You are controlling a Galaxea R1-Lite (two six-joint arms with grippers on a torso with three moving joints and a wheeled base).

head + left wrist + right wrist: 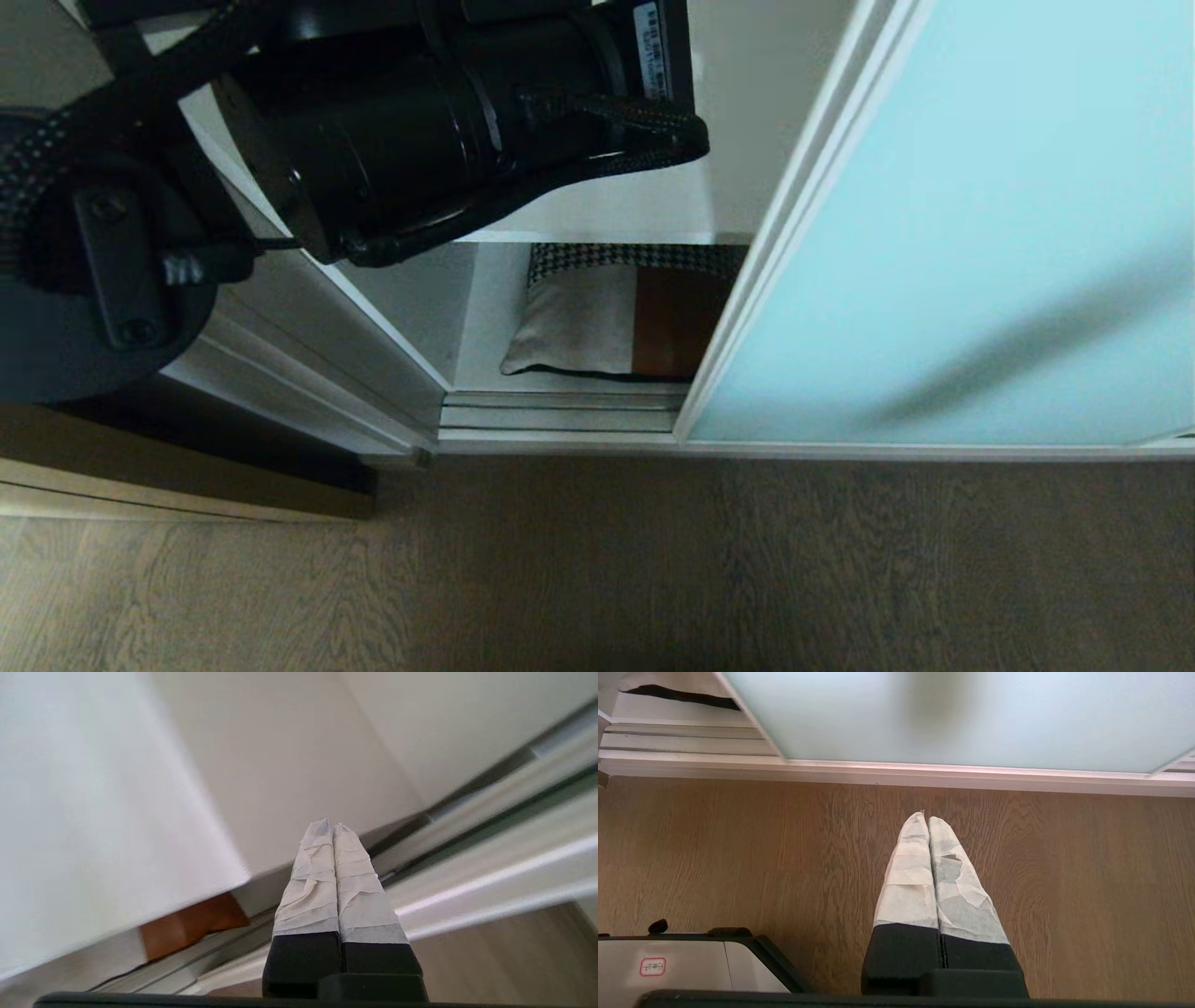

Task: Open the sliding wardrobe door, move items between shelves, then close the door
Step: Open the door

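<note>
Wood-grain floor (597, 560) fronts the frosted aqua sliding wardrobe door (980, 233), slid aside. We note the soft patchwork cushion (616, 317) under the white shelf (485, 308). Left gripper (332, 828) and right gripper (927, 821) both stand closed, taped fingers pressed together, empty.

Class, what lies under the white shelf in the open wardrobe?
A patchwork cushion lies under the shelf, on the wardrobe's bottom board. Its right end is hidden behind the sliding door, and its rear part is covered by the shelf.
</note>
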